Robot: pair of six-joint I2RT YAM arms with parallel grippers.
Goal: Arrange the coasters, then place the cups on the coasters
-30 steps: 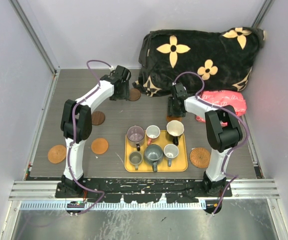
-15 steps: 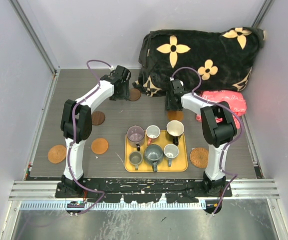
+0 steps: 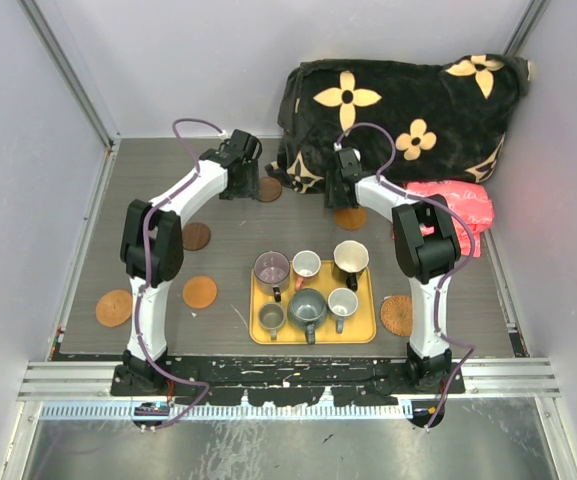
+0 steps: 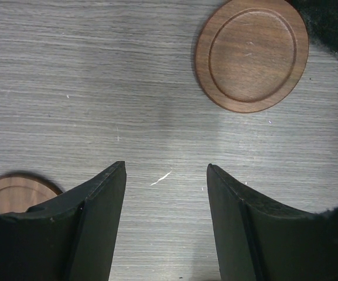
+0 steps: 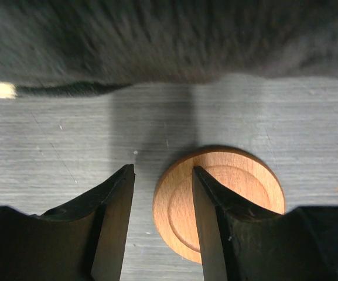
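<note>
— What is the right hand point(image 5: 163, 168) doing?
— It is down at the counter point(image 5: 69, 146), part open. The orange-brown coaster point(image 5: 239, 187) is lying flat under one finger; I can't tell if that finger is touching it.
— And the left hand point(image 4: 166, 168)?
— Also open, holding nothing. A dark brown coaster point(image 4: 251, 54) is lying ahead to its right, a second coaster point(image 4: 10, 196) peeking out behind its other finger.
— What's crowding them?
— The black blanket point(image 5: 169, 41) is bulging just ahead of the right hand, blocking reach. The cups point(image 3: 308, 305) are waiting on the yellow tray point(image 3: 364, 326), well behind both hands.
</note>
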